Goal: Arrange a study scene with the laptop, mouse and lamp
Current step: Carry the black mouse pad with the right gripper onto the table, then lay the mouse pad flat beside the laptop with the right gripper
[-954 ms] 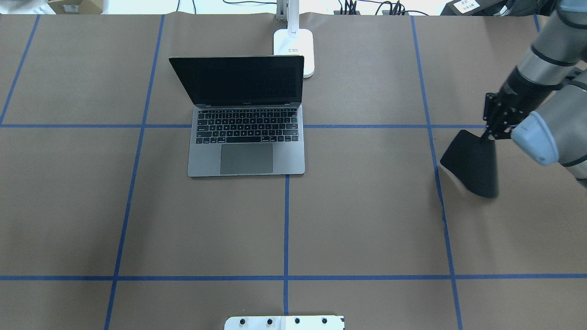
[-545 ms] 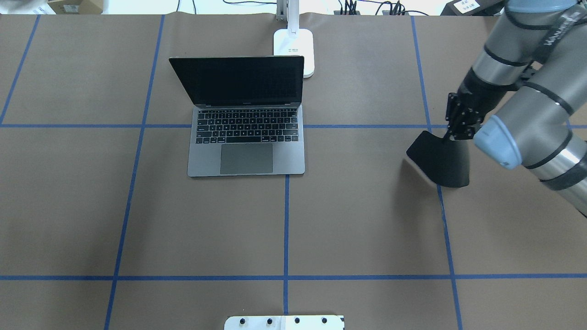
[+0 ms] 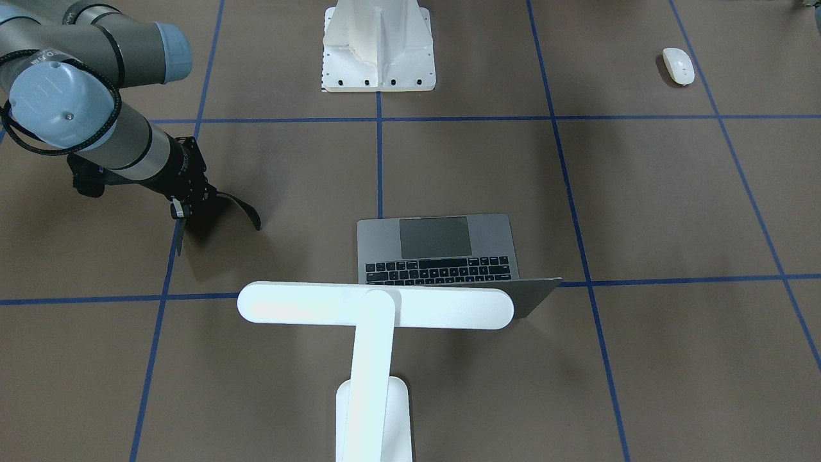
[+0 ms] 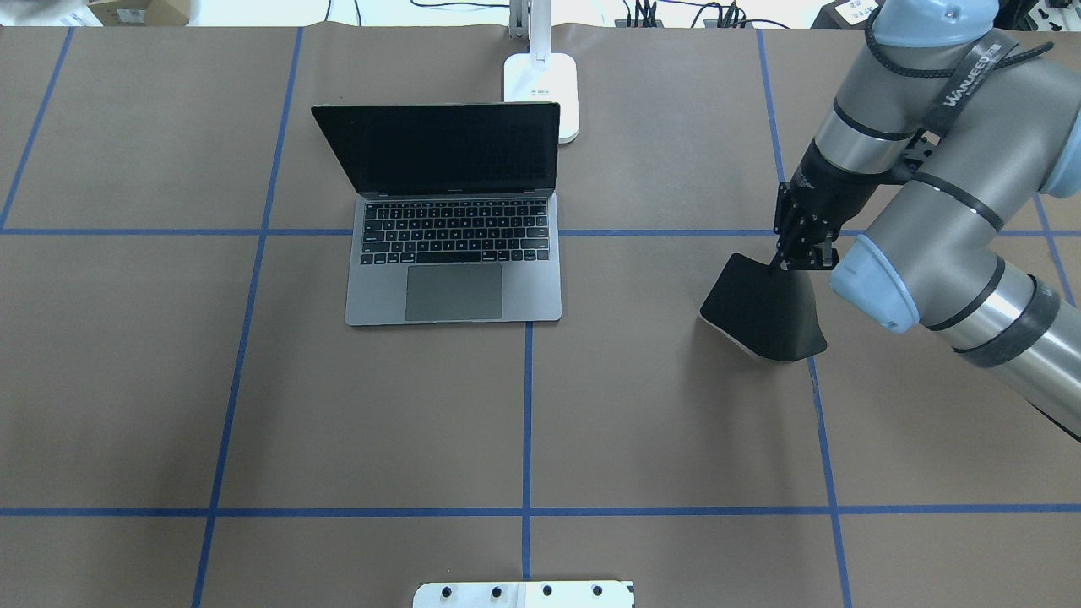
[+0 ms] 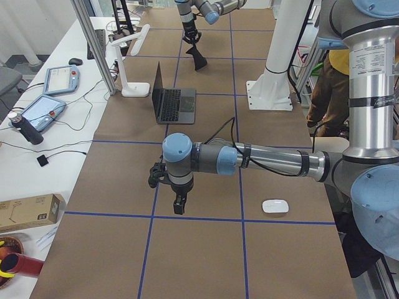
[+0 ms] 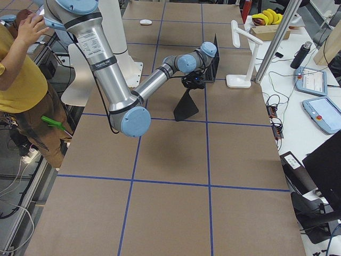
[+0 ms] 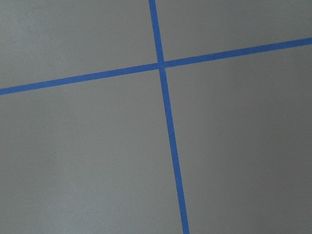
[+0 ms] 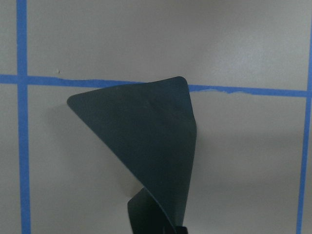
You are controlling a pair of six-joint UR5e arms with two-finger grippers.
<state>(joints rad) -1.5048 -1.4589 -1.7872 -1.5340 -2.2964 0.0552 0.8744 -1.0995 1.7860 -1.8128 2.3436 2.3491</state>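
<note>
Hanging from the right tool (image 4: 802, 256), which is clamped on one corner, a black mat (image 4: 764, 317) droops over the desk (image 4: 659, 422), well to the right of the open laptop (image 4: 453, 279). The lamp (image 4: 541, 89) base stands just behind the laptop's lid. The mouse (image 3: 678, 65) lies well apart, on the robot's left. Whether the left tool (image 5: 179, 205) is open or closed cannot be told.

A robotics laboratory is indicated: a worktop (image 4: 676, 422) papered brown and gridded with blue tape (image 4: 526, 422), with teach pendants (image 5: 59, 79) and cables (image 5: 62, 149) laid on a white side bench (image 5: 25, 180)
</note>
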